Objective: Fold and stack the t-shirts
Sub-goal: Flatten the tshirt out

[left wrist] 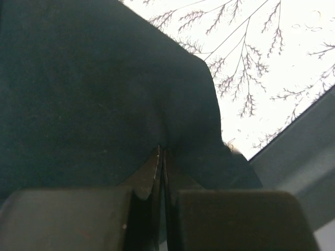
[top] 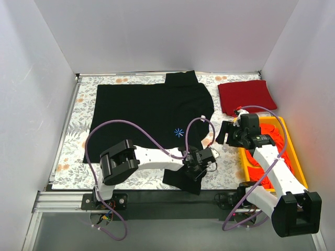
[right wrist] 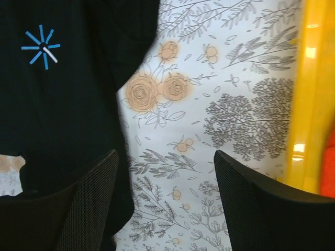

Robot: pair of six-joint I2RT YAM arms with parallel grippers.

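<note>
At the near edge of the floral-covered desk [top: 73, 141], left gripper [top: 201, 163] pinched shut on near-right corner of black t-shirt [top: 146, 110], cloth bunched at tips. Right gripper [top: 224, 134] just beyond, jaws wide, holding nothing, above desk between shirt and yellow bin [right wrist: 306, 78]. Bin holds orange-red t-shirts [right wrist: 330, 167]. Farthest, dark red t-shirt [top: 243, 95], folded, by bin's far end.

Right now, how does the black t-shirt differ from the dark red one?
The black t-shirt lies spread out; the dark red t-shirt is folded into a compact rectangle. The left gripper is shut on the black t-shirt; no gripper holds the dark red t-shirt. Both lie on the floral cover.
</note>
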